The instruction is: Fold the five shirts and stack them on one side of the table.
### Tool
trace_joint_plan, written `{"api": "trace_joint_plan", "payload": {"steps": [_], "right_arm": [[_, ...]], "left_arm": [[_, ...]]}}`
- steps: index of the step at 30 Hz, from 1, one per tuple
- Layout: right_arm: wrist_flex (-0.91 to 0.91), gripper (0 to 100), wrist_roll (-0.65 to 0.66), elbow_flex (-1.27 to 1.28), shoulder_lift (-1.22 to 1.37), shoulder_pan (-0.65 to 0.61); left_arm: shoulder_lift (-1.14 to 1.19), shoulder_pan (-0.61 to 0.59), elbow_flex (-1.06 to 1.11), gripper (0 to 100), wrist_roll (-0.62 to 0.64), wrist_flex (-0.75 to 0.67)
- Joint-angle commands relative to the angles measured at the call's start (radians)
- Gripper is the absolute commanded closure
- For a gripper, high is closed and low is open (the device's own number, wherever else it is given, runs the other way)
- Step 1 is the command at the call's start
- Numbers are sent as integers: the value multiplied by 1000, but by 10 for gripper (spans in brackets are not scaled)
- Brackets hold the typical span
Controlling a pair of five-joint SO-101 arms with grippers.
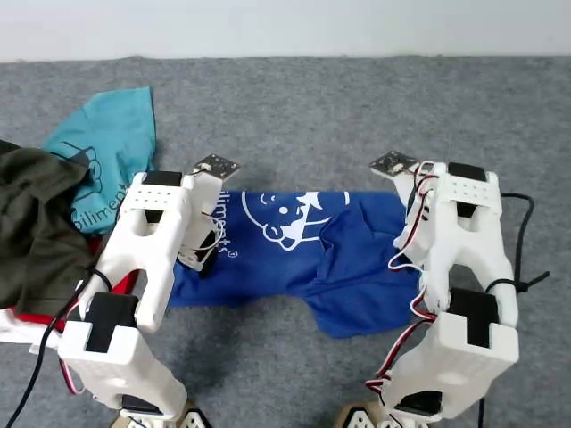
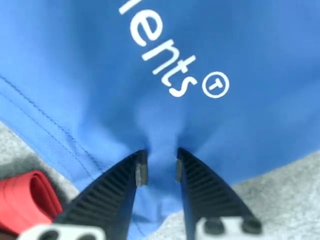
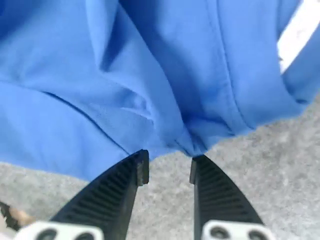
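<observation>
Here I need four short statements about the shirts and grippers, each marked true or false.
1. The left gripper is open over the blue shirt. True.
2. The right gripper is shut on that shirt. False: it is open at the shirt's edge, with grey table between its fingertips.
3. A teal shirt lies at the table's left side. True.
4. The dark shirt covers the blue shirt's print. False: the print is uncovered; the dark shirt lies to the left, partly over the teal shirt.

Black ribbed jaws stand apart over the blue cotton shirt with white lettering near its hem; a red folded cloth lies nearby on the grey counter.
</observation>
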Motion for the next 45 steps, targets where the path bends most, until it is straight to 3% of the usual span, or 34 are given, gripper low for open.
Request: {"api": "trace_joint_plan", "payload": {"steps": [1, 9, 15, 17, 24, 37, 42, 45], "right_arm": [[71, 860, 11, -72, -18, -2], [58, 972, 12, -80, -16, 16], [-16, 754, -84, -78, -16, -85], [-31, 730, -86, -78, -13, -125], [-142, 799, -89, -74, -5, -156], [-148, 809, -89, -77, 143, -153], [-142, 984, -89, -77, 143, -151], [-127, 969, -89, -75, 143, -151]], "left_arm": [[-8, 9, -4, 892, 5, -3], [-8, 9, -4, 892, 5, -3], [-8, 9, -4, 892, 5, -3], [-8, 9, -4, 892, 5, -3], [-8, 9, -4, 892, 5, -3], [-8, 9, -4, 892, 5, -3], [-8, 9, -2, 892, 5, -3], [-8, 9, -2, 892, 5, -3]]}}
